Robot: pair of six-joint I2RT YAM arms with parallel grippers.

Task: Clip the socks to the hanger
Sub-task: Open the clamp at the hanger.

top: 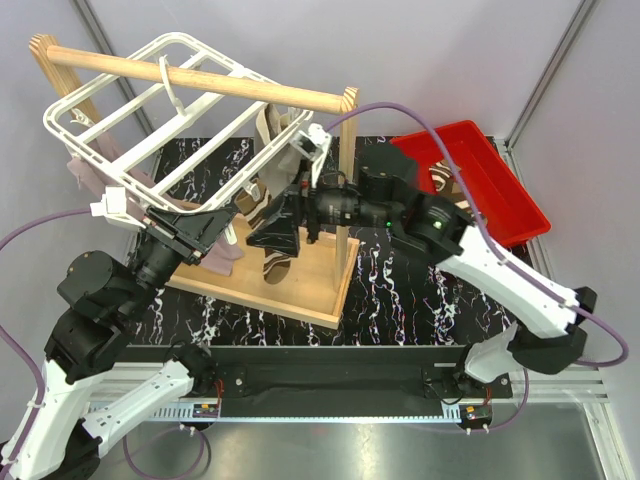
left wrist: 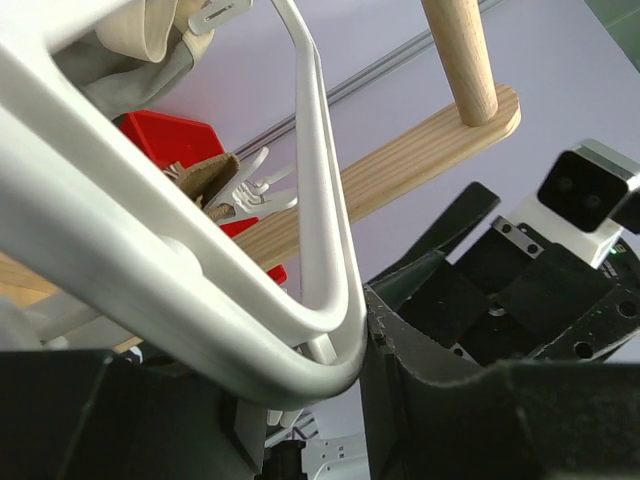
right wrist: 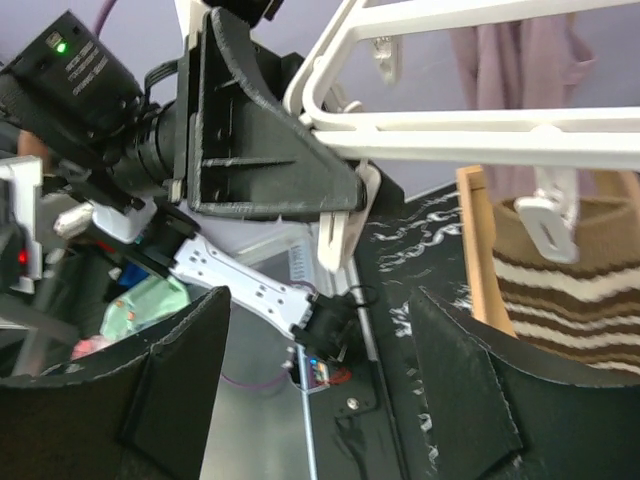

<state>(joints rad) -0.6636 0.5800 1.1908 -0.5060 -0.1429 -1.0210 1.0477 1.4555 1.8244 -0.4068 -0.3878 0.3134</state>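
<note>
Top cam: high, behind arm bases, looks down + fwd over whole hanger [top: 178, 37], furthest off of the three. L wrist cam: v. close under hanger's near corner, tilted up past it twd wooden stand [left wrist: 400, 165]. R wrist cam: close beside same corner, facing across it. All 3 share that corner; top + L also share stand.
</note>
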